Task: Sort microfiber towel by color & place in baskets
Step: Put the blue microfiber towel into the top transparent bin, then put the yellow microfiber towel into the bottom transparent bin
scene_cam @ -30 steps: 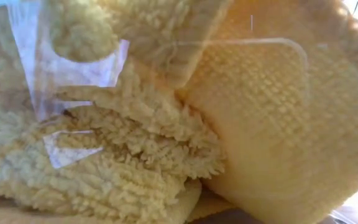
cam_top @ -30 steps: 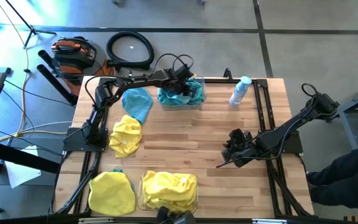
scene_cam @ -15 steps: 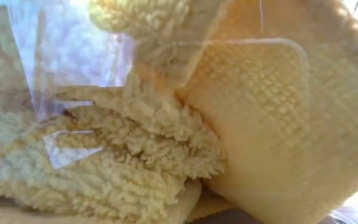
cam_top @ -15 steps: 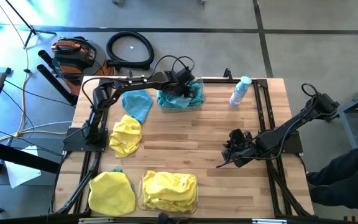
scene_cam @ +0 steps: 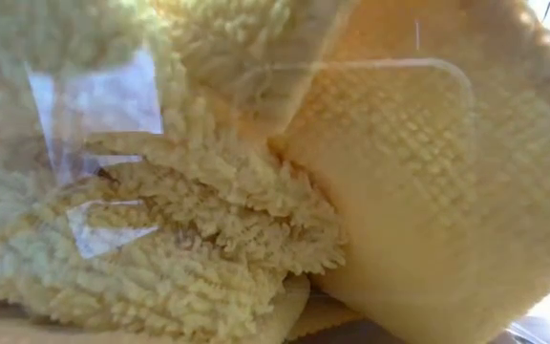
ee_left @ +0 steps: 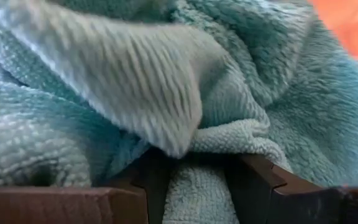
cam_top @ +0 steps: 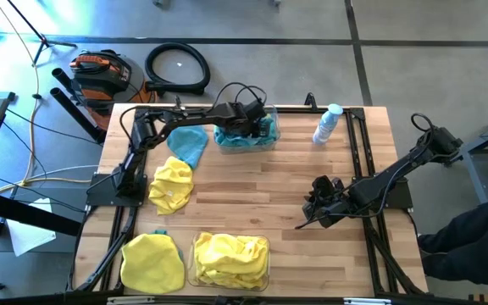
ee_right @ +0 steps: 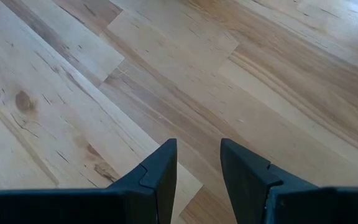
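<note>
Sorting status: your left gripper (cam_top: 252, 125) is over the far basket (cam_top: 271, 119), its fingers part open around a fold of teal towel (ee_left: 191, 81) lying in that tub, so the cloth is not gripped. Two teal towels (cam_top: 186, 140) and two yellow towels (cam_top: 171, 184) lie loose on the table (cam_top: 252, 195). The near basket (cam_top: 195, 275) holds yellow towels. Your right gripper (ee_right: 197, 163) rests parted and empty over bare wood.

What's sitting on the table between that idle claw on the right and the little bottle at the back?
Nothing: the overhead view shows only bare wooden table between the right claw and the bottle.
</note>
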You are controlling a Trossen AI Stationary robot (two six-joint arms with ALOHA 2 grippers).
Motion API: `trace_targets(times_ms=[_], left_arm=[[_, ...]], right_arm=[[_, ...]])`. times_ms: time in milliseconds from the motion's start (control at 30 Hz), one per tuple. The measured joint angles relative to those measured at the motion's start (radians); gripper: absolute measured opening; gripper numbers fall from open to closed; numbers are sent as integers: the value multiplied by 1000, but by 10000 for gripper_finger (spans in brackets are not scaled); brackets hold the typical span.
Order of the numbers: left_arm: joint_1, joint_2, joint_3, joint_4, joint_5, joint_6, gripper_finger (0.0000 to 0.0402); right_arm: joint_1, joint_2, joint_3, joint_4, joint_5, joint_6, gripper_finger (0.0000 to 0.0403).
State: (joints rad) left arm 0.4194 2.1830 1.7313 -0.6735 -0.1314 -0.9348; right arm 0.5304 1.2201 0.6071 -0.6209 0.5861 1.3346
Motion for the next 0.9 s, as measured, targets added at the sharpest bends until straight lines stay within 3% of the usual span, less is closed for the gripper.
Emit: trace_targets(times_ms=[400,667,900], left_arm=[[11,31,-1,38,20,-33,136],[9,-75,-5,26,5,-6,136],[-27,-195,-4,-27,-101,-1,136]], right_arm=[[0,0,0,0,0,0,118],[0,0,0,0,-14,0,118],[0,0,0,-1,-36,-34,118]])
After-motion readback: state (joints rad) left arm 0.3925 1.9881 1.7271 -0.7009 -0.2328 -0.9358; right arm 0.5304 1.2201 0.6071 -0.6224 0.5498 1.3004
